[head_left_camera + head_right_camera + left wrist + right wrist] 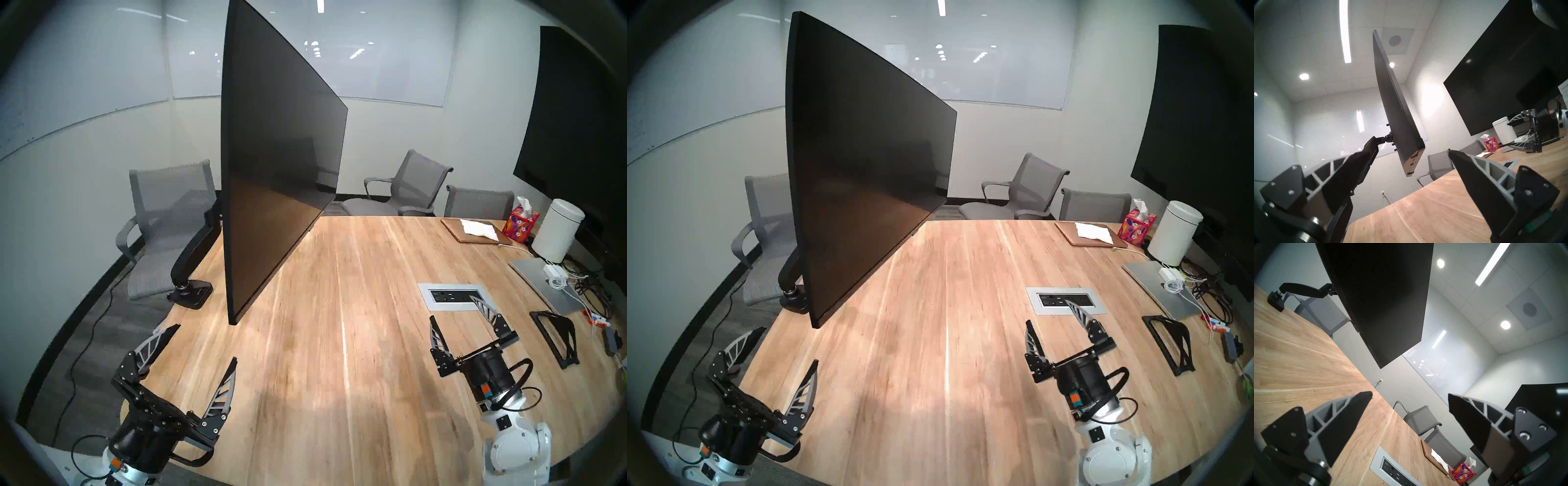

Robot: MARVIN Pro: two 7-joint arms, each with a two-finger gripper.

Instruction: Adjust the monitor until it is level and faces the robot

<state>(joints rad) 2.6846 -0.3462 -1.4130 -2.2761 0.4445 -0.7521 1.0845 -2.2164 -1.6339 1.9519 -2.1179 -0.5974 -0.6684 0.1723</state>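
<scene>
The wide, thin black flat-screen monitor (278,163) fills the upper centre-left of the head view, turned nearly edge-on to the robot and tilted, its near lower corner hanging well above the light wooden table (339,339), clearly neither level nor facing us yet. Its black articulated mount arm (195,251) runs down at left to a clamp base (195,292) on the table edge. Risks as I read them: pushing on that near corner swings the whole panel about the arm joints, so an off-centre shove could overshoot the yaw or drop the corner onto the table; pinching the thin bezel hard could stress the panel; a spring arm may sag back once released. Left end effector (205,344) sits lower left of the head view, fingers spread wide, holding nothing and touching nothing; in the left wrist view the monitor's edge (1400,108) lines up between the fingertips but still well apart from them. Right end effector (454,307) is lower right, also fully spread and empty, hovering over the table near the grey recessed power-outlet plate (451,297). A larger black wall screen (583,118) at the right edge is not the target.
</scene>
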